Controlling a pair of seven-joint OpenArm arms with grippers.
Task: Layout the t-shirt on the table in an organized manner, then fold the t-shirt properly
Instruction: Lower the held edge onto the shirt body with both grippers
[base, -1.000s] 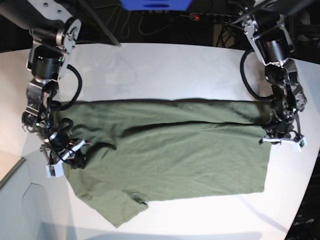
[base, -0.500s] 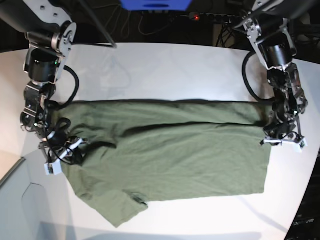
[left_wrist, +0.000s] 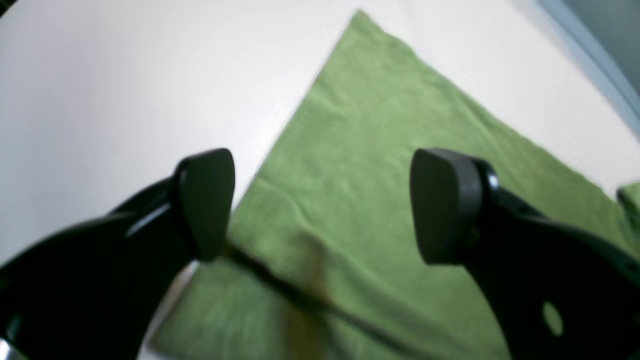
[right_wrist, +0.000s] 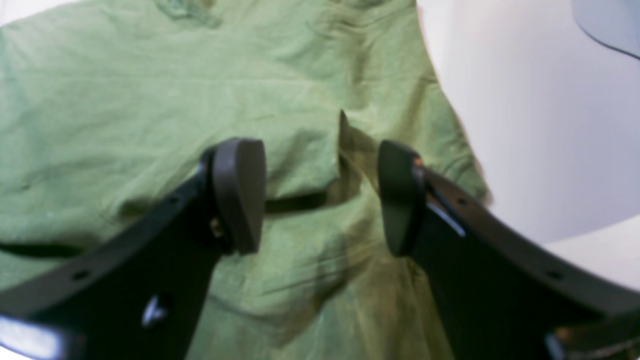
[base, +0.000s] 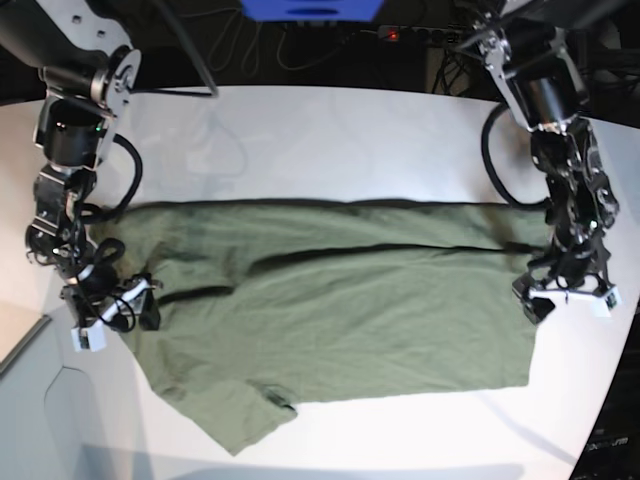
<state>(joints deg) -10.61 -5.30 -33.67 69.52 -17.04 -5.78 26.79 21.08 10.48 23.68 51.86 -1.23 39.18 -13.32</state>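
We read this as the end of a fold step on the t-shirt (base: 340, 300), which lies folded lengthwise across the middle of the table (base: 320, 130). A fold line crosses its upper part and one layer lies over another.

Left gripper (base: 565, 300): jaws wide apart over the shirt's hem corner, nothing between the pads (left_wrist: 445, 200); the cloth lies flat on the table below. Right gripper (base: 110, 315): jaws also parted, hovering at the shirt's opposite end over rumpled cloth; one raised crease stands between the pads (right_wrist: 240, 192), but we see no pinch.

Orientation: the long axis runs side to side in the base view, from one gripper to the other. The straight hem end lies under the left gripper. A sleeve (base: 240, 420) juts off the near corner by the right gripper, so the collar end appears to be there.

Next move, in our judgement: lift both grippers clear, then tuck that sleeve in before any crosswise fold.
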